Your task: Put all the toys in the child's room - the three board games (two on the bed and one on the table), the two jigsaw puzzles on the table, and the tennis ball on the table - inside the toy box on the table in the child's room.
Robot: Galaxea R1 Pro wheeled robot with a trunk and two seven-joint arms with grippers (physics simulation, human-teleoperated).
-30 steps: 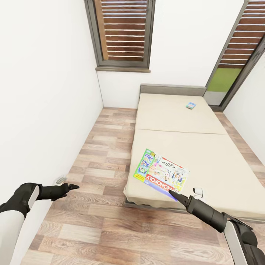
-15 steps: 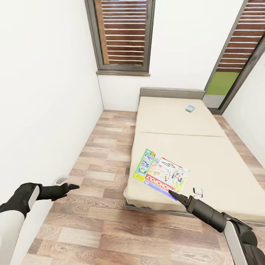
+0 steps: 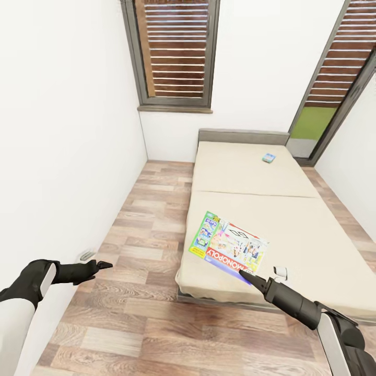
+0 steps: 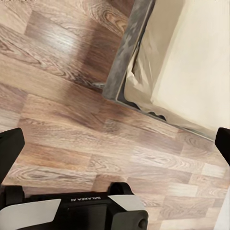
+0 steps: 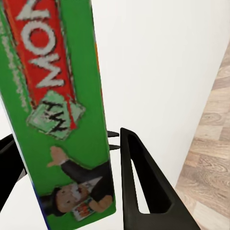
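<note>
While gripping one edge of the flat, glossy Monopoly board game (image 3: pixel 228 243) between two slim black fingers, the right gripper (image 3: pixel 246 275) is holding the box out over the near corner of the bed (image 3: pixel 292 224), printed lid tilted up toward the head camera. Showing close in the right wrist view, the box's green side panel (image 5: pixel 57 105) with red lettering and a cartoon mascot, one black finger (image 5: pixel 139 182) pressed along it, the other finger partly hidden behind the box. Hovering over the wood-plank floor (image 3: pixel 130 250) beside the plain white wall (image 3: pixel 62 136), the left gripper (image 3: pixel 99 265), fingers spread wide and holding nothing, the two tips sitting at opposite edges of the left wrist view above brown grained planks (image 4: pixel 72 134) and the grey bed frame (image 4: pixel 125 52). Lying farther up the smooth beige two-part mattress, near the low grey headboard (image 3: pixel 243 137), a second small blue board game (image 3: pixel 269 157). Filling the far wall, a tall grey-framed window (image 3: pixel 175 55) with brown horizontal slats; a second one (image 3: pixel 339 73) angling off at right.
</note>
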